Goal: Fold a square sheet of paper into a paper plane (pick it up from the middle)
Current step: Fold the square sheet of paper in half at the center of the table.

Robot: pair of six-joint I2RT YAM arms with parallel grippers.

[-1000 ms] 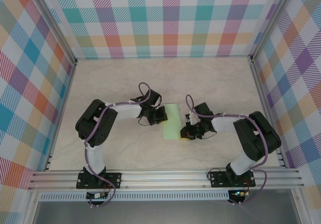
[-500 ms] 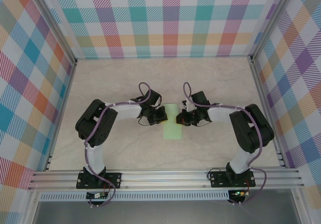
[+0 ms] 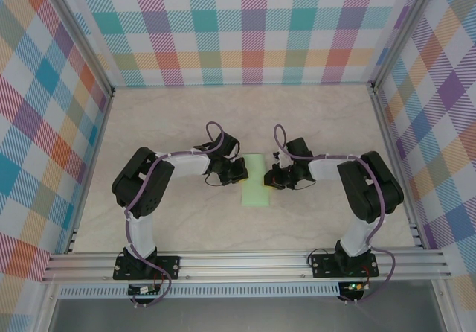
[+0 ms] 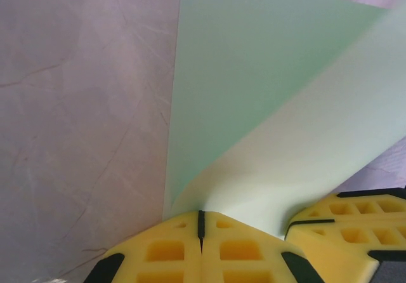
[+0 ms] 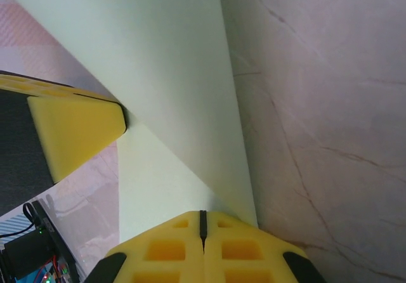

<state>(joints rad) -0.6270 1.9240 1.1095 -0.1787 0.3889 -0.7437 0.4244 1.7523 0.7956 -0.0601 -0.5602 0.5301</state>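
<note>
On the left of the top view, the left gripper (image 3: 237, 170) reaches in low over the pale marbled table (image 3: 171, 116), its tip at the left long edge of the square sheet of paper (image 3: 256, 184). In its own wrist view its yellow fingers (image 4: 166, 251) are pressed together tip to tip, with no gap along the seam. The paper's edge meets those tips, but whether any of it is nipped between them cannot be told. The sheet lies between the two grippers, near the middle of the table, as a narrow pale-green strip. Its long axis runs from the near side to the far side, leaning slightly, with the far end a little further right than the near end. The left wrist view shows one layer flat on the table and a second layer lifting off it and curling over toward the right. On the right, the right gripper (image 3: 276, 176) sits at the strip's right long edge, facing the left one. Its yellow fingers (image 5: 244, 252) are likewise closed tight against each other, with the paper running up to their tips
</note>
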